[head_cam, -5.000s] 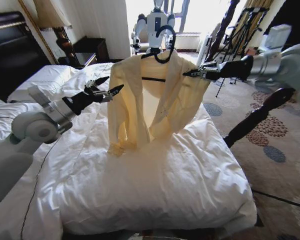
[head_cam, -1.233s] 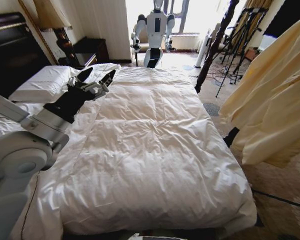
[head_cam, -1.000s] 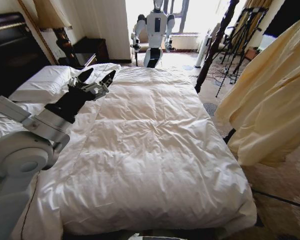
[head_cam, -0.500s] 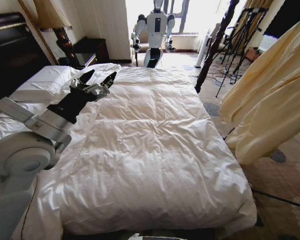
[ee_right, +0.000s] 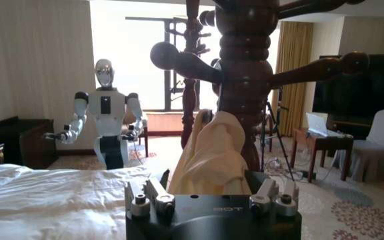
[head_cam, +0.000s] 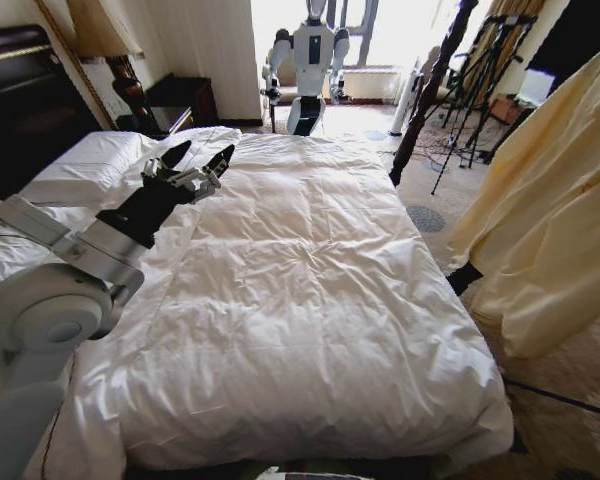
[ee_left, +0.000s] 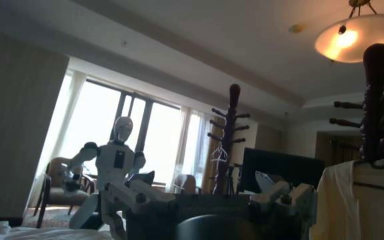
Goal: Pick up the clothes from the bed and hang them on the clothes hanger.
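Note:
The pale yellow clothes (head_cam: 550, 220) hang at the right of the head view, off the bed (head_cam: 310, 290), whose white duvet lies bare. In the left wrist view the clothes (ee_left: 352, 200) hang from a dark wooden coat stand (ee_left: 375, 100), with the black hook of the clothes hanger (ee_left: 379, 162) at the post. My right gripper (ee_right: 212, 192) is open just in front of the hanging clothes (ee_right: 212, 150) and the stand (ee_right: 245, 75). My left gripper (head_cam: 192, 165) hovers open over the duvet near the pillows, holding nothing.
A white humanoid robot (head_cam: 310, 50) stands by the window beyond the bed's far side. A dark coat stand and black tripods (head_cam: 480, 60) stand at the far right. White pillows (head_cam: 85, 165) and a nightstand (head_cam: 175, 105) are on the left.
Five seconds ago the right gripper held the shirt on its hanger above the bed; it now hangs off to the right. In the last second it swung slightly; the left gripper barely moved.

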Tool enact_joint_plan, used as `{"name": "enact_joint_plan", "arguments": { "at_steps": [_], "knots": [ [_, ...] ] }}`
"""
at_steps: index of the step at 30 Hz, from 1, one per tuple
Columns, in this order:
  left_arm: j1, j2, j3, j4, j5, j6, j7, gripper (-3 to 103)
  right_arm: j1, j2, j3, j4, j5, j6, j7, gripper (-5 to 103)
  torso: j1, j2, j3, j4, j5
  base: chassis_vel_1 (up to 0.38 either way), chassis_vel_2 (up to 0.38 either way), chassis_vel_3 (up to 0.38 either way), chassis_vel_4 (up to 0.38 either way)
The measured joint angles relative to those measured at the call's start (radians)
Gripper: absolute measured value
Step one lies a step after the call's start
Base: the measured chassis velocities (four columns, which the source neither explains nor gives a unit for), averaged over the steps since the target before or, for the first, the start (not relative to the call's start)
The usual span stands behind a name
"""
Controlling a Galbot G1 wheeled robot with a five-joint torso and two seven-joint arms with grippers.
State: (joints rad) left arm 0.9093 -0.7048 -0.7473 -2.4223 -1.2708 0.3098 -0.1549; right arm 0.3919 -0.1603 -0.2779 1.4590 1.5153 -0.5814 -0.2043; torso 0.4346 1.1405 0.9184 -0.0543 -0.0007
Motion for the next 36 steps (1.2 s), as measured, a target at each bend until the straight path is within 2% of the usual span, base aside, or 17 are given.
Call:
{"name": "enact_joint_plan", "arguments": {
  "at_steps": [2,3,8,10,13,14,16,22,25,26,27,29,30,32,34,35,36],
  "knots": [
    [0.000,-0.001,0.000,0.000,0.000,0.000,0.000,100,0.000,-0.006,0.001,0.006,-0.005,-0.001,0.000,75,0.000,0.000,0.000,0.0000,0.0001,0.000,0.000,0.000,0.000],
    [0.000,-0.003,0.000,-0.003,0.000,0.000,0.000,100,0.000,-0.027,0.010,0.030,-0.020,-0.005,0.003,86,0.000,0.000,0.000,-0.0001,0.0004,0.000,0.000,0.000,0.000],
    [0.018,-0.013,-0.005,-0.014,0.000,0.000,-0.001,100,0.012,-0.082,0.023,0.093,-0.044,0.000,0.024,99,0.000,0.000,0.000,0.0000,0.0004,0.000,0.000,0.000,0.000],
    [0.023,-0.016,-0.007,-0.015,0.001,0.000,-0.002,100,0.016,-0.095,0.027,0.114,-0.048,0.007,0.031,100,0.000,0.000,0.000,-0.0001,0.0004,0.000,0.000,0.000,0.000],
    [0.037,-0.030,-0.003,-0.019,0.012,0.001,-0.027,100,0.041,-0.163,0.023,0.270,-0.018,0.061,0.127,100,0.000,0.000,0.000,-0.0004,-0.0004,0.000,0.000,0.000,0.000],
    [0.037,-0.030,-0.003,-0.019,0.012,0.001,-0.027,100,0.041,-0.163,0.023,0.270,-0.018,0.061,0.127,100,0.000,0.000,0.000,-0.0004,-0.0004,0.000,0.000,0.000,0.000],
    [0.044,-0.042,0.016,-0.013,0.039,0.001,-0.059,100,0.091,-0.192,-0.036,0.412,0.016,0.120,0.191,100,0.000,0.000,0.000,-0.0003,-0.0001,0.000,0.000,0.000,0.000],
    [0.085,-0.065,0.037,-0.004,0.120,-0.012,-0.119,100,0.177,-0.207,-0.129,0.610,0.111,0.148,0.312,100,0.000,0.000,0.000,-0.0002,-0.0001,0.000,0.000,0.000,0.000],
    [0.167,-0.094,0.028,-0.004,0.200,-0.015,-0.159,100,0.302,-0.204,-0.319,0.776,0.142,0.185,0.433,100,0.000,0.000,0.000,-0.0001,0.0002,0.000,0.000,0.000,0.000],
    [0.209,-0.105,0.017,0.000,0.241,-0.018,-0.161,100,0.358,-0.211,-0.416,0.829,0.130,0.211,0.450,100,0.000,0.000,0.000,0.0002,0.0003,0.000,0.000,0.000,0.000],
    [0.209,-0.105,0.017,0.000,0.241,-0.018,-0.161,100,0.358,-0.211,-0.416,0.829,0.130,0.211,0.450,100,0.000,0.000,0.000,0.0002,0.0003,0.000,0.000,0.000,0.000],
    [0.272,-0.120,0.000,0.009,0.298,-0.028,-0.161,100,0.447,-0.234,-0.581,0.888,0.072,0.254,0.449,100,0.000,0.000,0.000,0.0003,-0.0004,0.000,0.000,0.000,0.000],
    [0.272,-0.120,0.000,0.009,0.298,-0.028,-0.161,100,0.447,-0.234,-0.581,0.888,0.072,0.254,0.449,100,0.000,0.000,0.000,0.0003,-0.0004,0.000,0.000,0.000,0.000],
    [0.349,-0.141,-0.023,0.027,0.360,-0.055,-0.145,100,0.608,-0.301,-0.888,0.911,-0.109,0.307,0.355,100,0.000,0.000,0.000,0.0002,-0.0001,0.000,0.000,0.000,0.000],
    [0.406,-0.158,-0.043,0.031,0.393,-0.073,-0.130,100,0.734,-0.380,-1.097,0.898,-0.261,0.322,0.274,100,0.000,0.000,0.000,0.0000,0.0014,0.000,0.000,0.000,0.000],
    [0.406,-0.158,-0.043,0.031,0.393,-0.073,-0.130,100,0.734,-0.380,-1.097,0.898,-0.261,0.322,0.274,100,0.000,0.000,0.000,0.0000,0.0014,0.000,0.000,0.000,0.000],
    [0.423,-0.163,-0.050,0.031,0.400,-0.076,-0.124,100,0.767,-0.416,-1.163,0.898,-0.305,0.330,0.259,100,0.000,0.000,0.000,-0.0001,0.0012,0.000,0.000,0.000,0.000]
  ]
}}
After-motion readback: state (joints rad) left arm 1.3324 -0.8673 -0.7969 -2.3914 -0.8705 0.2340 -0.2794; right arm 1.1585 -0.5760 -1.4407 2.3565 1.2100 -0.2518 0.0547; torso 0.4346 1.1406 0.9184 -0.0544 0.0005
